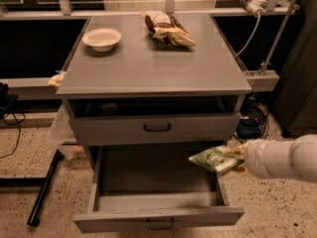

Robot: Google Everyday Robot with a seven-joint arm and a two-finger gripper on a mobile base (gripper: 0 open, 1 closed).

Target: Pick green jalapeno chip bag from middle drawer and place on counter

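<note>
The green jalapeno chip bag [212, 159] is glossy green with a pale edge and hangs in the air over the right side of the open drawer [158, 218]. My gripper [234, 157] is shut on the bag's right end, and the white arm reaches in from the right edge. The bag is clear of the drawer floor, about level with the drawer's right wall. The counter [148, 63] is the flat grey top of the cabinet, above and behind the gripper.
A white bowl [102, 37] sits on the counter's far left and a brown-and-cream snack bag [167, 29] at its far middle. A shut grey drawer [157, 128] lies above the open one. A black stand leg [44, 187] lies on the floor at left; cables hang at right.
</note>
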